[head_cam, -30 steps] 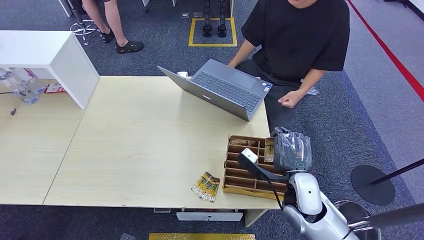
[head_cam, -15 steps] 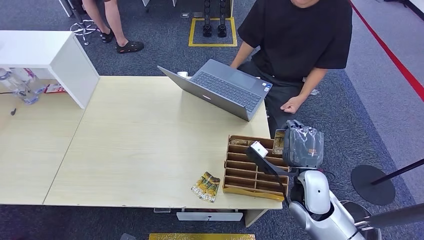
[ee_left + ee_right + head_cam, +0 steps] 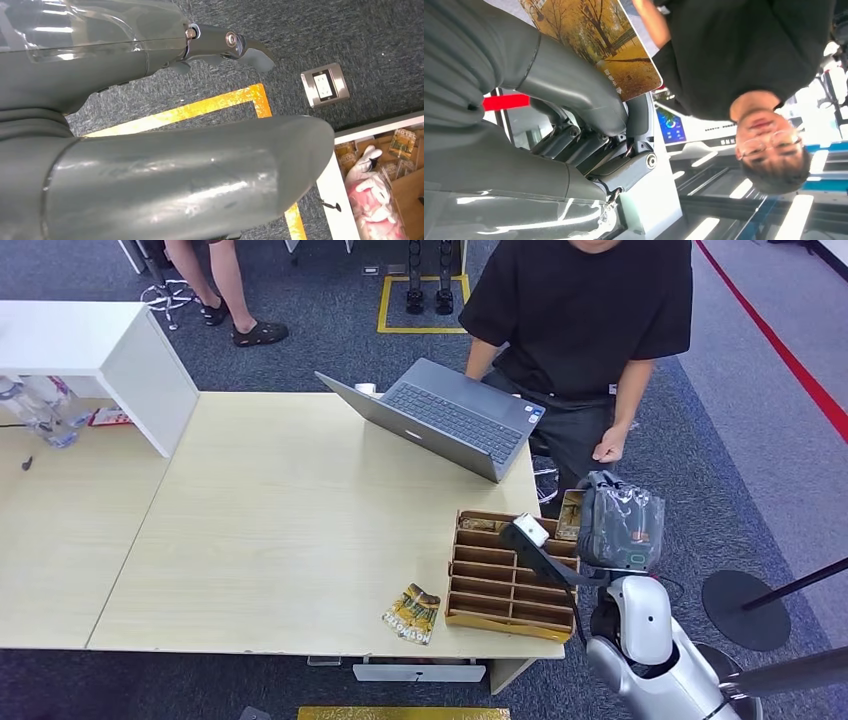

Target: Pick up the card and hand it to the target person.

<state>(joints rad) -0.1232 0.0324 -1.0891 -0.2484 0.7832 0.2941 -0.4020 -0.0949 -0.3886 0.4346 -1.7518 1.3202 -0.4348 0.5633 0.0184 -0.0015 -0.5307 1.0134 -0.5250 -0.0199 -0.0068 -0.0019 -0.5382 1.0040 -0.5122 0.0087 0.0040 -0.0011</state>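
My right hand (image 3: 620,520), under a clear plastic cover, is raised beside the table's right edge and pinches a card (image 3: 571,515). In the right wrist view the card (image 3: 594,35) shows an autumn tree picture, clamped between the thumb and fingers (image 3: 574,95). The person in a black T-shirt (image 3: 585,315) sits just beyond it, one hand (image 3: 607,448) hanging a short way above my hand, apart from the card. My left hand (image 3: 165,165) hangs over the floor and holds nothing.
A wooden slotted box (image 3: 500,580) with more cards sits at the table's near right corner, just left of my right hand. A loose card packet (image 3: 411,613) lies beside it. An open laptop (image 3: 440,415) stands farther back. A white cabinet (image 3: 100,355) is at the far left.
My right hand has moved right and slightly away from the box, carrying the card. The person's hand has shifted right.
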